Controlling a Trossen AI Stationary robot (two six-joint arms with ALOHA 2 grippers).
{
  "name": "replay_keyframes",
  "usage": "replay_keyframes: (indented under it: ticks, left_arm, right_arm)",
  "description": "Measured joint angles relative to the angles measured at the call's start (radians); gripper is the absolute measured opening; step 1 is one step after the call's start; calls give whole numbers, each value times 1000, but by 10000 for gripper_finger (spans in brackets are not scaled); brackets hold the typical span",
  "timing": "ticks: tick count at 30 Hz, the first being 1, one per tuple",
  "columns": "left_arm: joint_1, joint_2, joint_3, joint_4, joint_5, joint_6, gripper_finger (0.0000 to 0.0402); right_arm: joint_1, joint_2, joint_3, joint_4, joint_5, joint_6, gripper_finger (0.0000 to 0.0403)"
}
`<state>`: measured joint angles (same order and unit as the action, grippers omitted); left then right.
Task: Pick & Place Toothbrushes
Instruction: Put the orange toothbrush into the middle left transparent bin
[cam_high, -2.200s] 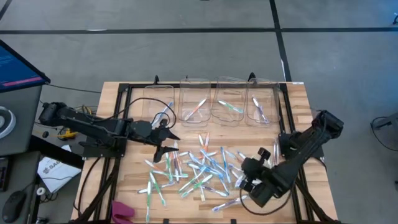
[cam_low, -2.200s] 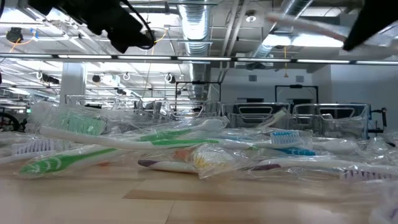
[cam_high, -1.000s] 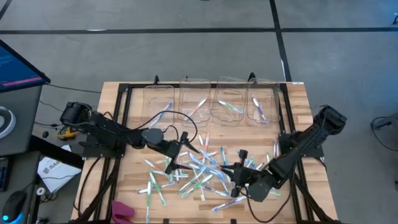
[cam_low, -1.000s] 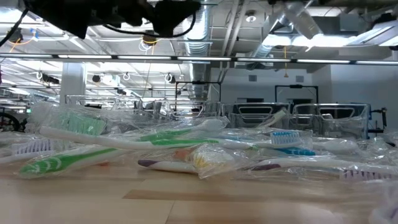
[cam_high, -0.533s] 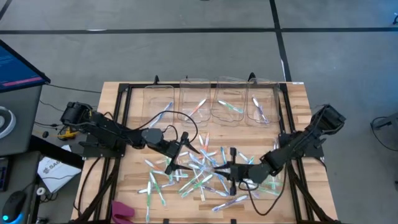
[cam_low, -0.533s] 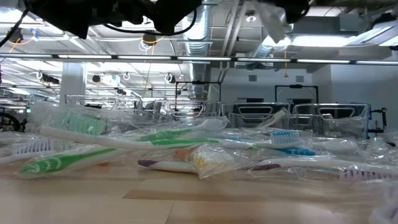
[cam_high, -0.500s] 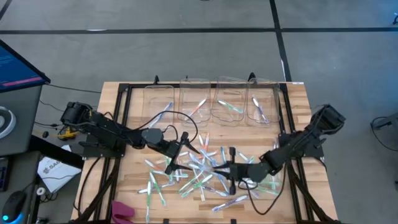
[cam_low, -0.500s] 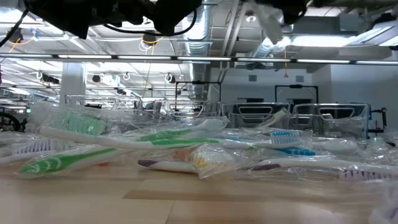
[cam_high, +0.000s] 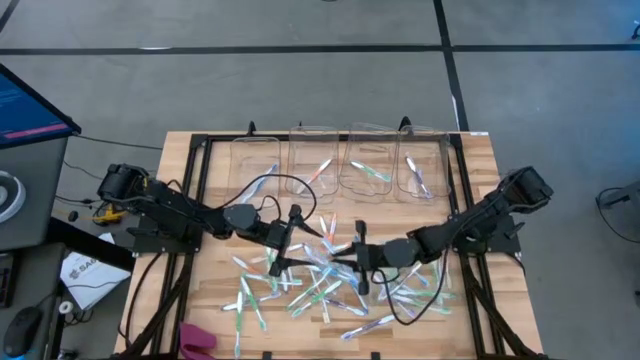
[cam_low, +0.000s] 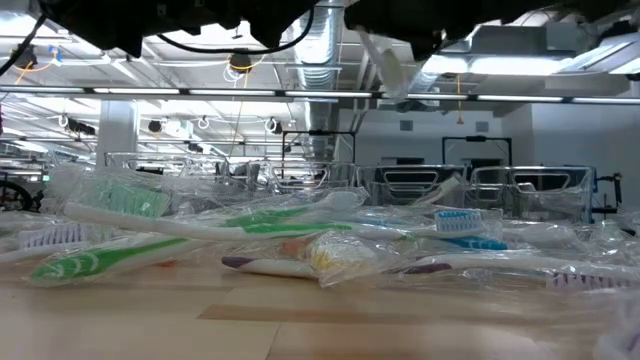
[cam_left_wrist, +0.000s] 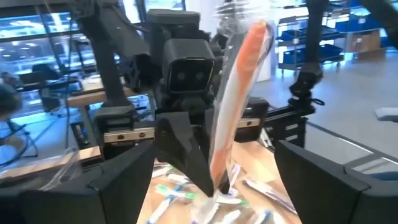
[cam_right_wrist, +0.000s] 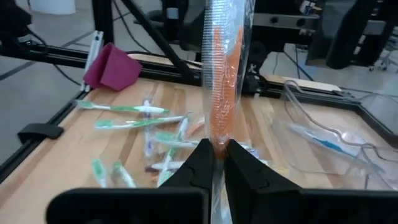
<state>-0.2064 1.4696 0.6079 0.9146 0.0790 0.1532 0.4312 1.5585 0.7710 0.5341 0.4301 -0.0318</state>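
The right claw (cam_right_wrist: 214, 155) pinched a slim orange toothbrush (cam_right_wrist: 222, 74) in crinkled clear wrap, upright above the wooden worktop (cam_high: 190, 300). The left claw (cam_high: 291, 243) stood spread, facing it. The high view showed the four clear bins (cam_high: 340, 160) and the scattered toothbrushes (cam_high: 320, 280).

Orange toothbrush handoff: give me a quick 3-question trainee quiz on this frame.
1. True or false: the right claw is shut on the orange toothbrush.
2. The left claw is: A) open B) shut C) out of view
3. Fill in: the clear bins stand along the table's ____ edge, beyond the toothbrush pile.

Key: 1 true; 2 A; 3 far
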Motion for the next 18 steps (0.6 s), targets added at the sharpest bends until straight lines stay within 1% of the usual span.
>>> replay_keyframes:
  ticks: [7, 9, 11, 18]
  left_arm:
    - [3, 0, 0, 17, -35, 5, 324]
    - [7, 0, 0, 18, -35, 23, 324]
    - [7, 0, 0, 18, -36, 54, 323]
    - [18, 0, 0, 29, -35, 76, 302]
  right_arm:
    - [-41, 0, 33, -2, -19, -7, 13]
    - [-53, 0, 36, -1, -59, -28, 13]
    - [-66, 0, 36, -3, -74, -26, 13]
    - [-124, 0, 36, -43, -93, 6, 13]
